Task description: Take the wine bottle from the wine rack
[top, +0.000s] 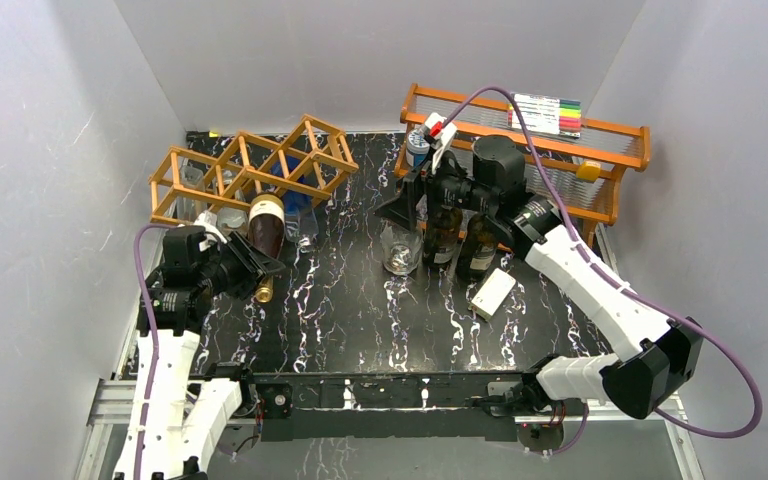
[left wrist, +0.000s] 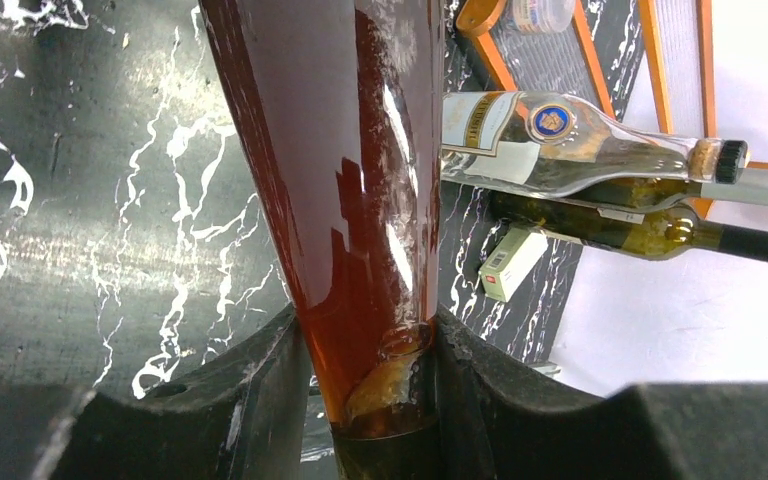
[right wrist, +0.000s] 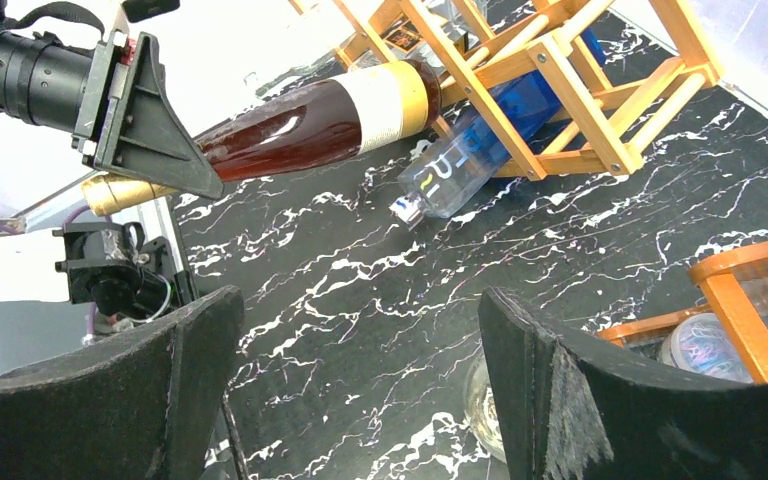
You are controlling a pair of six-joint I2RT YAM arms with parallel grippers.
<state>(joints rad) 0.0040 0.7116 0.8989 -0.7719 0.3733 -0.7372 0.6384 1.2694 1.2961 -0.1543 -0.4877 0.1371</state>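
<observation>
The wine bottle (top: 266, 228) is dark brown with a cream label and a gold band, and it lies tilted with its gold-foil neck pointing toward the arms. Its base end meets the front sticks of the orange-brown wine rack (top: 250, 165) at the back left. My left gripper (top: 252, 268) is shut on the bottle's neck, and the left wrist view shows the brown bottle (left wrist: 340, 180) pinched between both jaws of the left gripper (left wrist: 370, 400). My right gripper (top: 400, 210) hangs open at mid-table. From the right wrist, the bottle (right wrist: 300, 125) and the rack (right wrist: 550, 60) are in view.
A blue bottle (right wrist: 480, 150) lies in the rack's lower cell. Under the right gripper (right wrist: 360, 390) stands a clear glass (top: 400, 255) bottle. Two dark bottles (top: 460, 240) stand before the orange two-tier shelf (top: 560, 140). A white box (top: 492, 292) lies near them.
</observation>
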